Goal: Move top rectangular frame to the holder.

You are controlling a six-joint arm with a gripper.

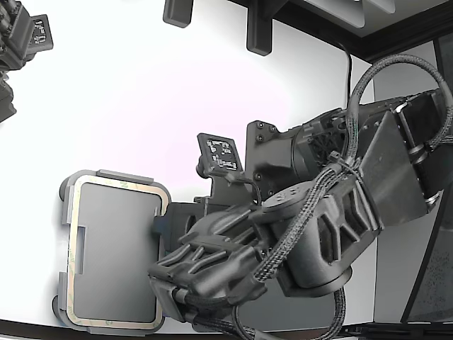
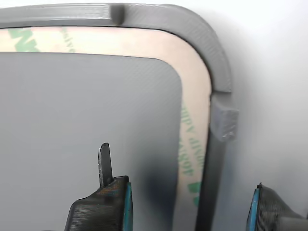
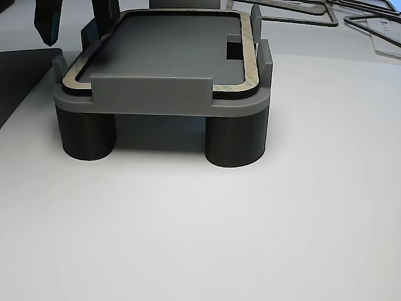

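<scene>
A robotics lab or assembly test bench is showing here: a bare white table (image 1: 141,92), a cable-wrapped robot arm (image 1: 333,234), a grey plastic holder (image 3: 150,94) and spare frames (image 3: 294,9) lying behind.

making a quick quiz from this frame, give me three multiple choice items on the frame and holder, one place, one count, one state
1. Where is the rectangular frame?
A. seated in the holder
B. flat on the white table
C. hanging from the jaws

2. How many dark round legs of the holder show in the other view?
A. one
B. two
C. four

3. How do the jaws of the gripper stand?
A. shut on the frame
B. shut on nothing
C. open, straddling the frame's rim

Answers: 1 A, the beige rim lies inside the raised tabs. 2 B, two cylinders at the front. 3 C, a wide gap shows in the wrist view.
</scene>
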